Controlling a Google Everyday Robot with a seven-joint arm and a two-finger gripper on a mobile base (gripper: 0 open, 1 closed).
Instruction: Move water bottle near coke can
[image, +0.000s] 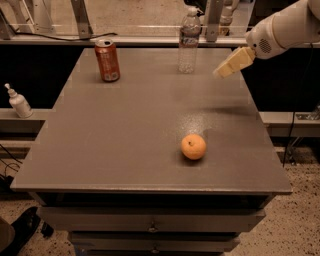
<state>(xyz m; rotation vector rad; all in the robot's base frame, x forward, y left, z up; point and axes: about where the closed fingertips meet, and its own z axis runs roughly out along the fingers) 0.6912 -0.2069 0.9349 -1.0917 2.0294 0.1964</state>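
The water bottle (188, 41), clear with a white cap, stands upright near the far edge of the grey table (125, 150), right of centre. The coke can (107, 60), red-orange with a silver top, stands upright at the far left of the table, well apart from the bottle. My gripper (224, 70), pale beige at the end of the white arm, hangs above the table's far right part, to the right of the bottle and not touching it. It holds nothing that I can see.
A round orange fruit (193, 147) lies on the table's front right part. A small white pump bottle (18, 102) stands on a ledge left of the table. Metal frame posts (82, 19) rise behind the far edge. Drawers sit under the tabletop.
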